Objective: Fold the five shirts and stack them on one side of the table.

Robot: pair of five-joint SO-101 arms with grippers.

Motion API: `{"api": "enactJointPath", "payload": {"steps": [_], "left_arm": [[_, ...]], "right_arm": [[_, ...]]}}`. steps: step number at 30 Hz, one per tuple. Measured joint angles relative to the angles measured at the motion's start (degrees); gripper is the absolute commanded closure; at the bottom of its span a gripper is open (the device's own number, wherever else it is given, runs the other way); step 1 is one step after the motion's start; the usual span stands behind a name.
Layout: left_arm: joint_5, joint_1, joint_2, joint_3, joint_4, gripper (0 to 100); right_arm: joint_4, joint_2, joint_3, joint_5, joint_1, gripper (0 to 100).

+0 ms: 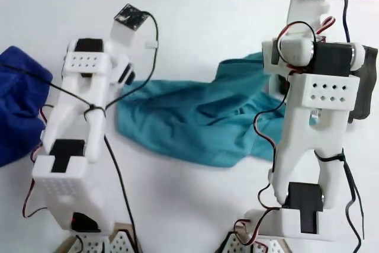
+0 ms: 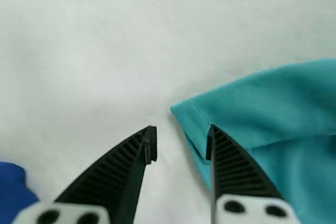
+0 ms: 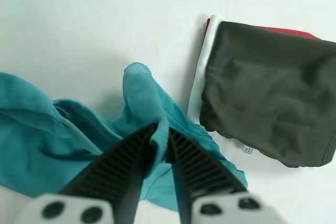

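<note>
A teal shirt (image 1: 195,124) lies crumpled across the middle of the white table. My left gripper (image 2: 180,141) is open just above the table, its black fingertips either side of the shirt's corner (image 2: 185,115). My right gripper (image 3: 161,139) is shut on a raised fold of the teal shirt (image 3: 142,95) near its other end. Beside it sits a stack of folded shirts (image 3: 265,90): dark grey on top, white and red edges beneath. A blue shirt (image 1: 18,102) lies bunched at the table's left edge.
The folded stack (image 1: 368,81) sits at the right edge of the table, partly behind the right arm (image 1: 311,117). Cables trail from both arms over the table. Bare white table lies beyond the teal shirt, towards the far edge.
</note>
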Motion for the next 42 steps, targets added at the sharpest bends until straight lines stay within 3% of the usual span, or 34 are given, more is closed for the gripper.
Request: {"api": "enactJointPath", "payload": {"steps": [3, 9, 12, 23, 42], "left_arm": [[-1.8, 0.1, 0.0, 0.0, 1.6, 83], [-14.8, 0.9, 0.0, 0.0, 11.4, 83], [-17.3, 2.2, 0.0, 0.0, 12.3, 83], [-17.9, 3.8, 8.7, 0.2, 6.9, 83], [-17.9, 3.8, 9.5, 0.4, 2.0, 84]], "right_arm": [[0.0, 0.0, 0.0, 0.0, 0.1, 97.9], [0.0, 0.0, 0.0, 0.0, 0.1, 97.9], [0.0, 0.0, 0.0, 0.0, 0.1, 97.9], [0.0, 0.0, 0.0, 0.0, 0.3, 97.9], [0.0, 0.0, 4.2, 0.0, 0.3, 97.9]]}}
